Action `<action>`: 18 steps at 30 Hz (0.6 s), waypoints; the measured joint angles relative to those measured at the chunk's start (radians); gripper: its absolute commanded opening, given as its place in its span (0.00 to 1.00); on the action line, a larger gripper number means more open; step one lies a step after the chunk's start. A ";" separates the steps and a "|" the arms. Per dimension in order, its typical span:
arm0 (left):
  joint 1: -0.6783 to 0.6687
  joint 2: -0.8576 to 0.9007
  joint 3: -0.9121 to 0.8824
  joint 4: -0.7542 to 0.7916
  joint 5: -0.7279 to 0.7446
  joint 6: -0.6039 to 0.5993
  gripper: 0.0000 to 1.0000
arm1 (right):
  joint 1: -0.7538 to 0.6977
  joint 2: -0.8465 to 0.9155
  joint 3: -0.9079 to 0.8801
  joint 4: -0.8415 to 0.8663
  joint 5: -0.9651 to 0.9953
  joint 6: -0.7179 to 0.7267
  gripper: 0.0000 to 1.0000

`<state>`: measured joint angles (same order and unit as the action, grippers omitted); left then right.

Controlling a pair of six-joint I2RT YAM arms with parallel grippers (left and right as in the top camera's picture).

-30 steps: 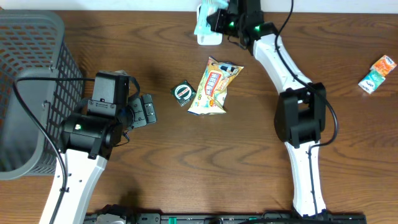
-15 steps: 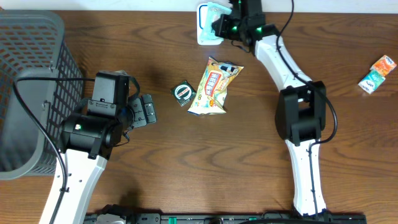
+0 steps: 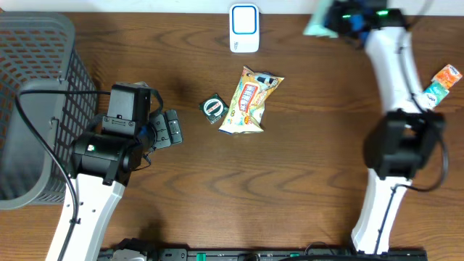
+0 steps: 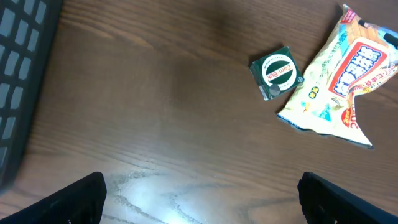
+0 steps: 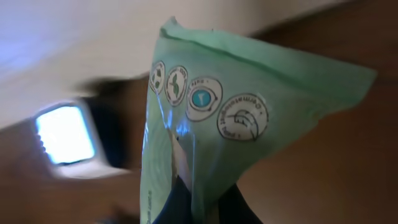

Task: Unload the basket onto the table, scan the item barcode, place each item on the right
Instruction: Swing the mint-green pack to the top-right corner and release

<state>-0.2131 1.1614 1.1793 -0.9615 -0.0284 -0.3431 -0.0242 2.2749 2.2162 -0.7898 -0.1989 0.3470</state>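
Note:
My right gripper [image 3: 335,18] is shut on a pale green packet [image 3: 317,25] at the far edge of the table, to the right of the white barcode scanner [image 3: 244,27]. In the right wrist view the packet [image 5: 211,118] fills the middle, pinched in the gripper [image 5: 200,202]. Round printed symbols face the camera and no barcode shows. The scanner [image 5: 62,134] lies blurred to the left, its screen lit. My left gripper [image 3: 172,129] hovers open over bare wood at the left. Its dark fingertips [image 4: 74,202] stand wide apart with nothing between them.
A yellow snack bag [image 3: 250,101] and a small green square packet [image 3: 214,109] lie mid-table; both show in the left wrist view, the bag [image 4: 342,74] and the packet [image 4: 277,71]. A grey mesh basket [image 3: 36,72] stands at the left. Orange and teal packets [image 3: 441,85] lie at the right edge.
My right arm has swung to the right, carrying the green packet away from above the scanner, which is now uncovered. The left arm has not moved.

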 measured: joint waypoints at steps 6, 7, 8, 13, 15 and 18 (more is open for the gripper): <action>0.000 0.000 0.000 0.000 0.000 0.000 0.98 | -0.138 -0.022 0.009 -0.234 0.220 -0.163 0.01; 0.000 0.000 0.000 0.000 0.000 0.000 0.98 | -0.157 -0.017 0.008 -0.262 0.255 -0.180 0.01; 0.000 0.000 0.000 0.000 0.000 0.000 0.98 | -0.178 -0.011 0.008 -0.290 0.295 -0.198 0.01; 0.000 0.000 0.000 0.000 0.000 0.000 0.98 | -0.266 0.007 0.006 -0.316 0.354 -0.243 0.41; 0.000 0.000 0.000 0.000 0.000 0.000 0.98 | -0.305 0.010 0.002 -0.314 0.342 -0.254 0.46; 0.000 0.000 0.000 0.000 0.000 0.000 0.98 | -0.346 0.010 -0.003 -0.313 0.325 -0.262 0.57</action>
<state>-0.2131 1.1614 1.1793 -0.9615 -0.0280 -0.3431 -0.3706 2.2845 2.2135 -1.1030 0.1257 0.0849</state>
